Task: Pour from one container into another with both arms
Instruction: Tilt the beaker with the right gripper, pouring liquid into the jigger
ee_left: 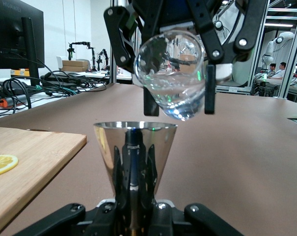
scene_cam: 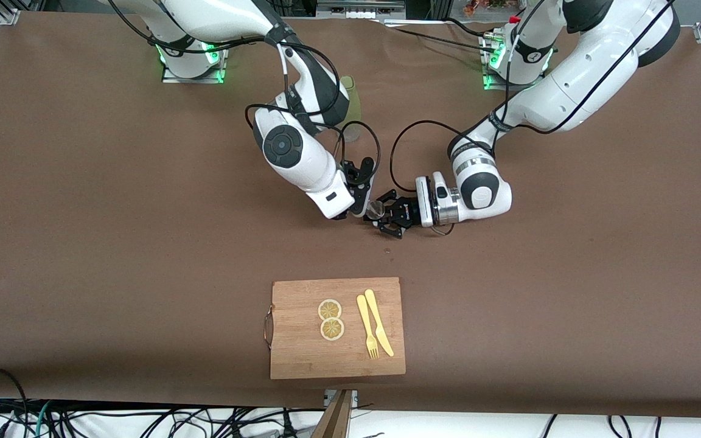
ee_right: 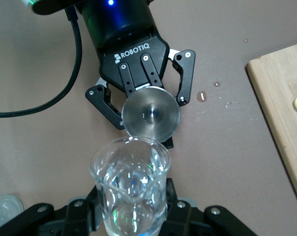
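right gripper (scene_cam: 367, 204) fingers clamped on a tilted glass beaker (ee_right: 131, 189) of water, over the steel cone cup (ee_left: 135, 150) gripped upright by the left gripper (scene_cam: 387, 218), mid-desk (scene_cam: 83, 243)

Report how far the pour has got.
Done: the left gripper holds the shiny metal cone-shaped cup upright, and the right gripper holds the clear glass with water tilted above it.

In hand: the glass's lip sits over the cup's rim; no stream shows yet.

Left: tip further and empty the glass, which looks to hold most of its water.
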You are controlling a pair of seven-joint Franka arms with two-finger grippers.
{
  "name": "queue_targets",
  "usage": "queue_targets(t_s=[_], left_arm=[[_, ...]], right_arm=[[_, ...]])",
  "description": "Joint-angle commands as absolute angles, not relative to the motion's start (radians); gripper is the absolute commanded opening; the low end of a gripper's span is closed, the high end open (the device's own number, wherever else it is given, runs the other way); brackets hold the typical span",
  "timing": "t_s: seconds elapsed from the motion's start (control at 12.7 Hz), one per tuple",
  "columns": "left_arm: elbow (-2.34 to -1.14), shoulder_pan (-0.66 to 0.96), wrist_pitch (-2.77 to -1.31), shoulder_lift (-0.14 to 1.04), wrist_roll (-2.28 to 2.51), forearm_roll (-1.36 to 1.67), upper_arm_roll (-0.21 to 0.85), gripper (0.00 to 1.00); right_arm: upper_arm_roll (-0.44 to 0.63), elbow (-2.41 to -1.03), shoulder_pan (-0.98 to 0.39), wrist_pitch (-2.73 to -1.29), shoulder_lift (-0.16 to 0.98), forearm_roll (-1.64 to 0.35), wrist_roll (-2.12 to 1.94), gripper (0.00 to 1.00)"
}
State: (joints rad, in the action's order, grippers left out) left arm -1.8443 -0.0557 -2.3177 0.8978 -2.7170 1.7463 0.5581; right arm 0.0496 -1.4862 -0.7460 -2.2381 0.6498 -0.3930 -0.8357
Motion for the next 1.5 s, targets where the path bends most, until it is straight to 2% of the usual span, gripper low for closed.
queue_targets(t_s=[0.0,0.24,0.79,1.19,1.42], left_arm=[[-1.815,-0.038,-2.326,0.93,-2.79,1.773,0.552,0.0],[-1.812,-0.029,-2.326,0.949,-2.798,1.775,0.552,0.0],[-1.806,-0.026,-2.324,0.956,-2.81,1.776,0.552,0.0],[-1.805,-0.026,-2.324,0.956,-2.812,1.776,0.552,0.0],[-1.805,-0.028,-2.324,0.956,-2.812,1.776,0.552,0.0]], right_arm=[[0.06,-1.459,-0.77,-2.259,0.661,-0.339,-0.783,0.25],[0.058,-1.459,-0.791,-2.27,0.664,-0.238,-0.695,0.25],[0.058,-1.459,-0.799,-2.269,0.666,-0.195,-0.693,0.25],[0.058,-1.454,-0.799,-2.269,0.667,-0.195,-0.693,0.25],[0.052,-1.448,-0.767,-2.258,0.667,-0.263,-0.707,0.25]])
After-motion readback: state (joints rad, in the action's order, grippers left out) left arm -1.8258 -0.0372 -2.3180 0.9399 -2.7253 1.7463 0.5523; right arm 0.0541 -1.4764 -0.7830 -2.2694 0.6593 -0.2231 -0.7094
